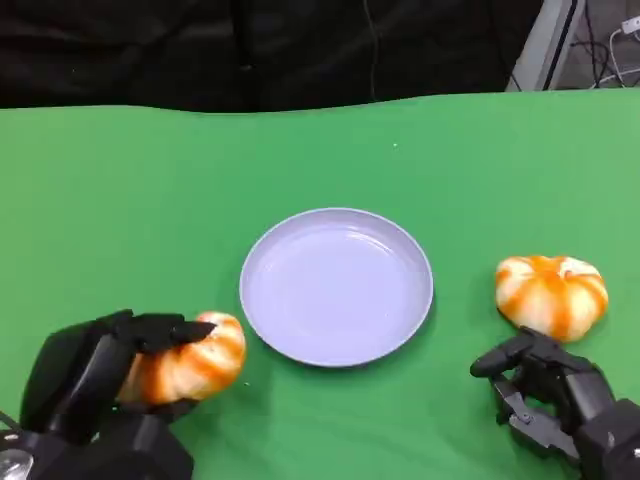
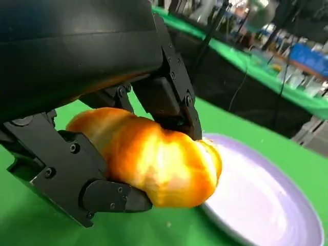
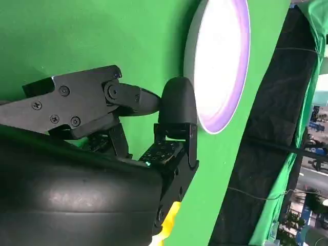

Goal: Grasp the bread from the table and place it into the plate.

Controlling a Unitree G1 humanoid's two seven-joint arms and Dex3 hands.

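Item one: the left hand (image 1: 95, 385), which we find at the lower left of the head view. Its fingers (image 2: 110, 197) are wrapped around an orange-and-white bread roll (image 1: 190, 362), which it holds from both sides; our left wrist view confirms the grip, the roll (image 2: 154, 164) clamped between the black fingers with its far end just beside the plate's rim.

Item two: the plate (image 1: 300, 345), pale lilac and round, which we place at the centre of the head view on the green table (image 1: 120, 200). Nothing lies in it.

Item three: a second bread roll (image 1: 551, 293), which we note at the right of the frame, resting on the table and apart from the plate.

Item four: the right hand (image 1: 555, 395), at the lower right, just below that second roll. We see its fingers closed and holding nothing; whether a fingertip touches the roll we cannot tell. Our right wrist view shows its fingers (image 3: 77, 105) over the green cloth, the plate (image 3: 228, 102) beyond.
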